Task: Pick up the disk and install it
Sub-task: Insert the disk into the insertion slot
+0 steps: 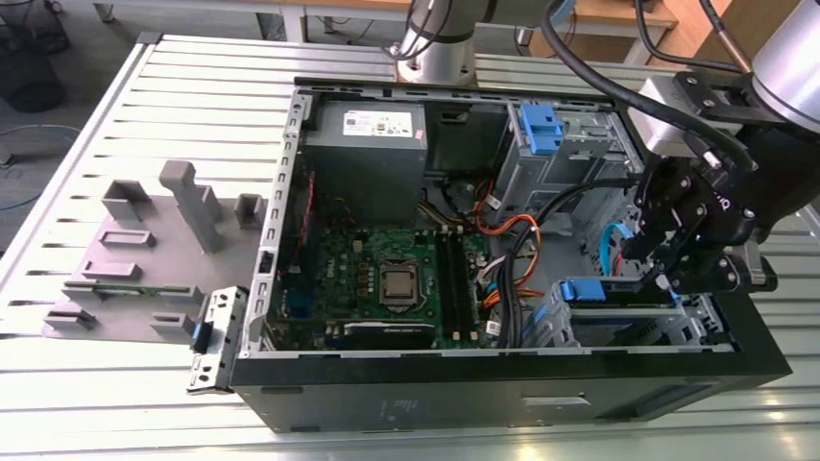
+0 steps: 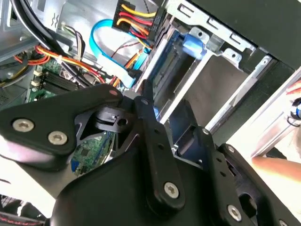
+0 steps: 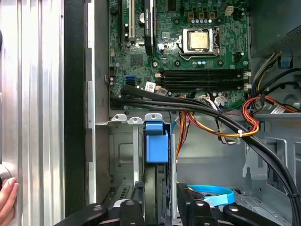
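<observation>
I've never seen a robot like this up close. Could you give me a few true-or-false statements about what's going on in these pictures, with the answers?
1. The computer case lies open, with its motherboard showing. True.
2. The tool hangs over the middle of the motherboard. False: it is at the drive bay in the case's corner, on the exterior view's right.
3. The disk, with its blue rail, stands on edge in that bay. True.
4. A cooler with a fan covers the processor. False: the processor sits bare in its socket.
5. A person's hand shows at the edge of the first wrist view. True.
</observation>
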`<state>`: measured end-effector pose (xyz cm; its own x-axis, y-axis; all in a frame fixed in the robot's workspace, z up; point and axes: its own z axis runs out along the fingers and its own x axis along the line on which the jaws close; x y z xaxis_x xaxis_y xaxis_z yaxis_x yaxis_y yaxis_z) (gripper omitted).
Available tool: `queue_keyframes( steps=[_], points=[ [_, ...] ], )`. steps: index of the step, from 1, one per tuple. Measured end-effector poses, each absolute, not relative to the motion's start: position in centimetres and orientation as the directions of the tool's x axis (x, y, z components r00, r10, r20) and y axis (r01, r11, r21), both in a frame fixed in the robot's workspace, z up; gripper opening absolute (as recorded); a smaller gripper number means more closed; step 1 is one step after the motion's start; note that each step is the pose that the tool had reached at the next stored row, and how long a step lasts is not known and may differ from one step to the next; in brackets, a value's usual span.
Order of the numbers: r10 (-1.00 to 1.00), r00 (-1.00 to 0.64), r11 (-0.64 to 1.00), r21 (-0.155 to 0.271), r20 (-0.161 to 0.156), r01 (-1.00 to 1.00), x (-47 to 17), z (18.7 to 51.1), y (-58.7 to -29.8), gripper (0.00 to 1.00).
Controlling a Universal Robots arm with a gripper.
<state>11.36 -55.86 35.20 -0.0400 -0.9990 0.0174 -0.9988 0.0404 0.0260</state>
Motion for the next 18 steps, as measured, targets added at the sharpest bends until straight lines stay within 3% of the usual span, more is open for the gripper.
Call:
queue_keyframes(
  steps=[18],
  points=[
    [-0.999,-0.04,0.04,0.025,0.017,-0.999,10.8,34.91,-55.85,0.42]
  ],
)
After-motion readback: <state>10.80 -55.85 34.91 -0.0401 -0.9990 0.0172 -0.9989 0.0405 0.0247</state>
